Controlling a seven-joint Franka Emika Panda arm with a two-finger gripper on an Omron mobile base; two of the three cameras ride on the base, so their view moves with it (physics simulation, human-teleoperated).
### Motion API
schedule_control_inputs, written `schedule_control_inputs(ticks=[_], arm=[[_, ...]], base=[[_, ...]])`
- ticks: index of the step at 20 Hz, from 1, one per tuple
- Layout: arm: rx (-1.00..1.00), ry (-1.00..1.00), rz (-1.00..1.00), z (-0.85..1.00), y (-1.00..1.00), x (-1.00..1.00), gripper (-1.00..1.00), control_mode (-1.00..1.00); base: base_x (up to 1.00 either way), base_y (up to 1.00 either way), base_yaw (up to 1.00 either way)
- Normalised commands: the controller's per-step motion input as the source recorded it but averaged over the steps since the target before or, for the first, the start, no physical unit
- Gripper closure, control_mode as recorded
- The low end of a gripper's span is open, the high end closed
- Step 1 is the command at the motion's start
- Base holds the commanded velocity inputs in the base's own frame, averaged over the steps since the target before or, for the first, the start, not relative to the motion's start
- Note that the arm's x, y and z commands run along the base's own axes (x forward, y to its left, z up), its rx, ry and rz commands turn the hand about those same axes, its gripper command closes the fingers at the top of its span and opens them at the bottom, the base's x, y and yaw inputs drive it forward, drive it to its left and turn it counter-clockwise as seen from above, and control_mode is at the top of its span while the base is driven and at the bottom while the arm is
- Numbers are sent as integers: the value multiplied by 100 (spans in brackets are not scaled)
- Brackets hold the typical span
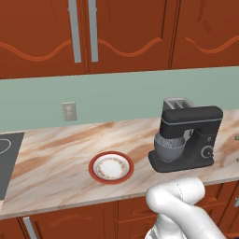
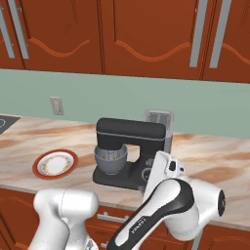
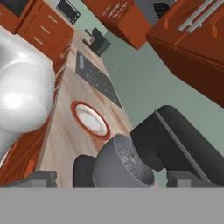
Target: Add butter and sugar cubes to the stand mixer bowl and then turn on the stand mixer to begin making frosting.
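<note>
A marble-patterned table runs along a pale green wall beneath red-brown wooden cupboards. Toward its right side in the left base view stands the black mixer, its flat base on the table, its head reaching out to the left over the grey metal bowl. A round dial shows on the mixer's upright column. The bowl sits on the mixer's base, directly under the head.

Just behind the mixer, against the wall, is a boxy grey toaster. To the left of the mixer, near but apart from it, lies a white plate with a red rim. Nothing can be made out on the plate at this size. Farther left, a dark stovetop is set into the table, and a pale wall socket sits on the wall above.

The white robot arm bends up in front of the table, its hand close to the right side of the mixer in the right base view. From the hand view, tilted steeply, the bowl appears close, with the wire whisk inside it and the mixer head above. The claw is seen as two grey fingertips, set wide apart at the bottom of that view, holding nothing. The butter and sugar cubes cannot be made out.
</note>
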Motion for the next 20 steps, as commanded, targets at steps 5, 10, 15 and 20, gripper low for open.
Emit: schedule_control_inputs(ticks=[5, 10, 15, 20], arm=[[7, -11, 0, -38, 2, 17, -100, -100], [6, -8, 1, -37, 0, 11, -100, -100], [15, -11, 0, -18, 0, 5, -100, -100], [8, -7, -5, -4, 0, 26, -100, -100]], base=[[0, 0, 0], [0, 0, 0], [0, 0, 0], [0, 0, 0]])
